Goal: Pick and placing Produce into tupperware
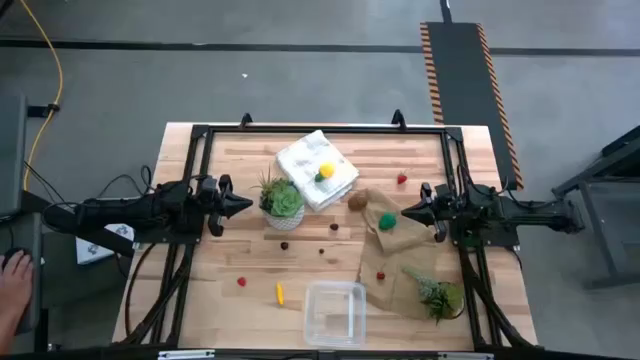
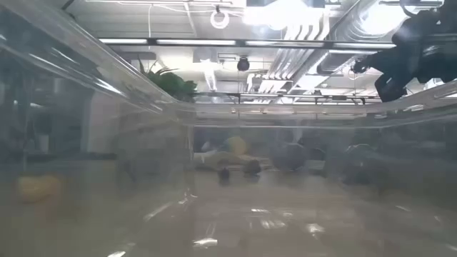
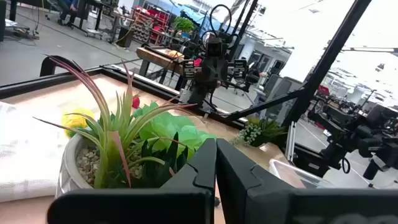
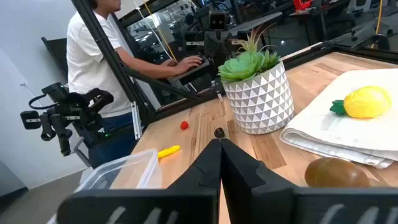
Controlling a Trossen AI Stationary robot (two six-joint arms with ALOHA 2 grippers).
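Note:
The clear tupperware (image 1: 335,312) stands at the table's near edge with nothing in it. The produce lies scattered. A yellow lemon (image 1: 325,172) rests on the folded white cloth (image 1: 317,168). A brown kiwi (image 1: 357,201) sits beside the cloth, and a green piece (image 1: 387,221) lies on the brown paper bag (image 1: 395,265). Red berries (image 1: 241,281), dark berries (image 1: 284,245) and an orange-yellow stick (image 1: 280,293) lie on the wood. My left gripper (image 1: 240,205) hovers shut, left of a potted succulent (image 1: 280,200). My right gripper (image 1: 405,212) hovers shut, right of the green piece.
A second succulent (image 1: 440,295) lies on the paper bag near the right front. A black frame (image 1: 200,140) rims the table. A person in a white shirt (image 4: 93,56) sits beyond the left side, with a hand (image 1: 12,285) near the table's left edge.

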